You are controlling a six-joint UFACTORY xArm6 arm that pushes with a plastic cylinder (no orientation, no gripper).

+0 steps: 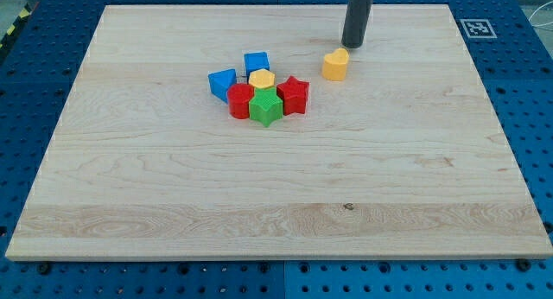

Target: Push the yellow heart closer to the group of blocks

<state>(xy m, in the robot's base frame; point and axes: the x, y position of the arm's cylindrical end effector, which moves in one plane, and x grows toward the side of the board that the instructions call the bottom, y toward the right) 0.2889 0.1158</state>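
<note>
Just below-left of my tip (353,45) sits the yellow heart (336,64), apparently touching. Further left lies the block group (258,93). No pincer appears; its state cannot be told.

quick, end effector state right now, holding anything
End effector: a bare rod, nothing to open or close, holding nothing; my tip sits just beyond the yellow heart, toward the view's top right, contact unclear.

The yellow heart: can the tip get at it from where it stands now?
Probably yes. My tip stands just above and right of the yellow heart, with nothing between them; the group of blocks lies on its far, left side.
</note>
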